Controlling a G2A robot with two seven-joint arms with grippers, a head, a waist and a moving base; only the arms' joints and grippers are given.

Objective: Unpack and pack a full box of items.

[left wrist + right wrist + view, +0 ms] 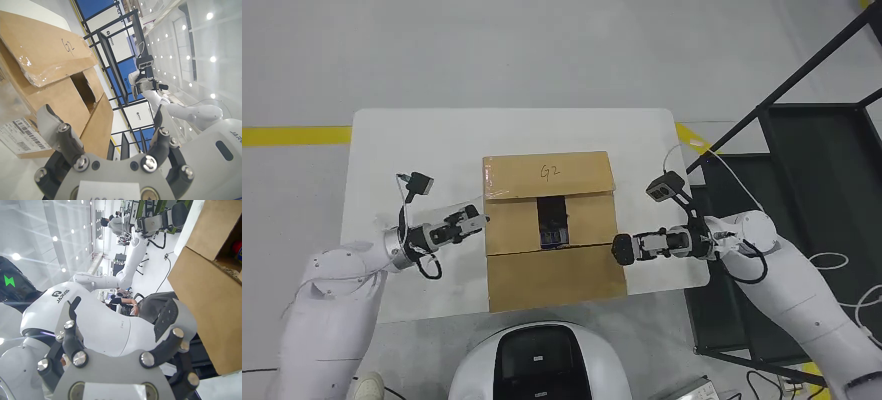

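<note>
A brown cardboard box stands in the middle of the white table, its top flaps nearly flat with a dark gap between them where items show. The far flap is marked in pen. My left gripper is beside the box's left wall, open and holding nothing; the left wrist view shows the box just ahead of its own open gripper. At the box's right wall my right gripper is open with nothing in it; in the right wrist view the box is by one finger.
A black metal rack stands close to the table's right edge, behind the right arm. A yellow floor line runs past the table's left side. A white label is stuck on the box's left wall.
</note>
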